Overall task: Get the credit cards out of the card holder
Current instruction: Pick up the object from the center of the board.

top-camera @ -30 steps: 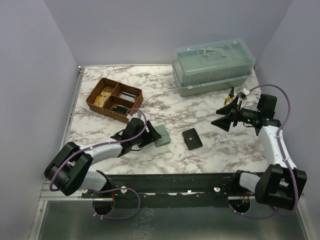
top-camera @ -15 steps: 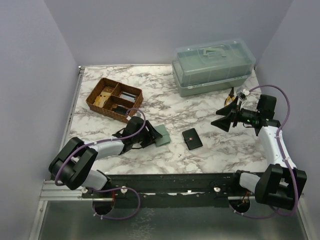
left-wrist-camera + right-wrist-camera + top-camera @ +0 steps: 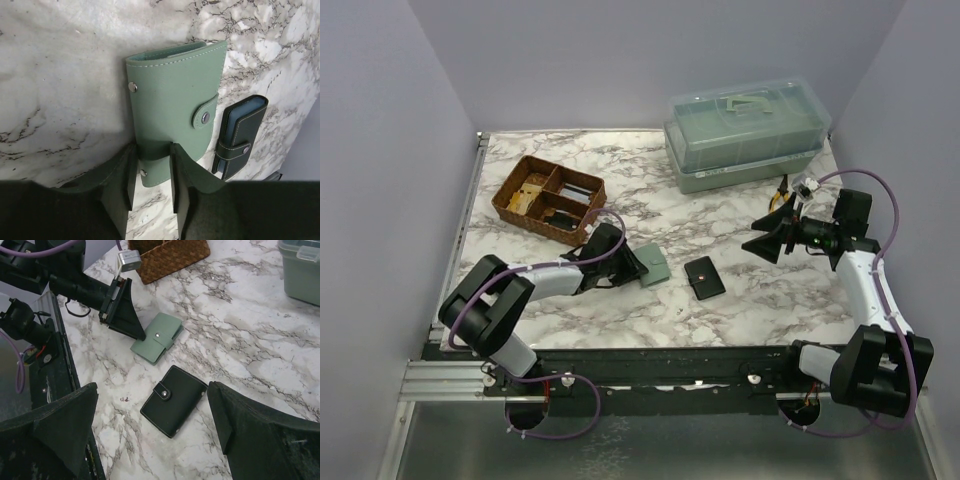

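The sage-green card holder (image 3: pixel 656 266) lies snapped closed on the marble, left of centre; it also shows in the wrist views (image 3: pixel 172 105) (image 3: pixel 156 338). My left gripper (image 3: pixel 635 268) reaches low over the table from the left. Its jaws (image 3: pixel 153 150) stand partly apart across the holder's near end, with the green leather and one corner snap showing in the gap. The right finger (image 3: pixel 182 190) overlaps the holder's right side. The credit cards are hidden. My right gripper (image 3: pixel 765 240) hovers wide open at the right (image 3: pixel 152 387), holding nothing.
A black snap wallet (image 3: pixel 704 277) lies just right of the green holder (image 3: pixel 240 135) (image 3: pixel 174 400). A wicker basket (image 3: pixel 525 165) with compartments stands at the back left. A translucent lidded box (image 3: pixel 745 135) is at the back right, with pliers (image 3: pixel 781 190) beside it.
The left arm has reached further right and its jaws have narrowed around the holder's near end. The holder has shifted slightly right. The right arm has not moved.
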Action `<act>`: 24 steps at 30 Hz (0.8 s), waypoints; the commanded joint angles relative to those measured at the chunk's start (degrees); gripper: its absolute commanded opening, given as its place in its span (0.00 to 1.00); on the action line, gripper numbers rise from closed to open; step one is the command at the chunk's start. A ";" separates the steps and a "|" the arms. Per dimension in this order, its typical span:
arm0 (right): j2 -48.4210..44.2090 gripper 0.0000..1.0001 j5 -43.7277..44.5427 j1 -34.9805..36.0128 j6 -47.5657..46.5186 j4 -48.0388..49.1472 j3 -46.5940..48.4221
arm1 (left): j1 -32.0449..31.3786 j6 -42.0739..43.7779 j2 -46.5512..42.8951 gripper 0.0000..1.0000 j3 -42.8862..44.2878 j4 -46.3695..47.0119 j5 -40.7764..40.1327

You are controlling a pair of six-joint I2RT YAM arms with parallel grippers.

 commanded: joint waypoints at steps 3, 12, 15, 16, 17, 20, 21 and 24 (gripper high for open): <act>2.07 1.00 -2.04 1.22 0.80 0.42 -0.46 | -1.31 3.59 2.96 0.23 -1.25 -9.00 -7.94; 14.70 1.00 11.43 22.06 8.10 3.02 4.43 | -1.61 8.90 -3.05 0.00 -5.25 0.40 -3.79; 19.89 1.00 16.31 26.76 15.11 7.93 7.00 | -2.06 8.67 -3.59 0.00 -7.26 4.74 -2.06; 22.12 1.00 16.50 27.26 18.05 9.79 8.35 | -2.43 9.08 -4.21 0.00 -7.83 5.80 -1.95; 24.42 1.00 16.51 27.60 20.65 10.59 10.07 | -2.86 9.86 -5.15 0.00 -8.47 6.78 -1.91; 31.48 0.99 17.36 28.88 23.95 9.04 17.07 | -3.80 12.79 -9.33 0.00 -10.74 9.47 -2.12; 33.50 0.99 17.73 29.22 24.01 8.19 19.00 | -3.97 13.65 -10.84 0.00 -11.39 9.94 -2.18; 37.29 1.00 17.59 30.54 24.41 8.40 21.35 | -4.38 17.24 -15.42 0.00 -12.73 10.99 -1.28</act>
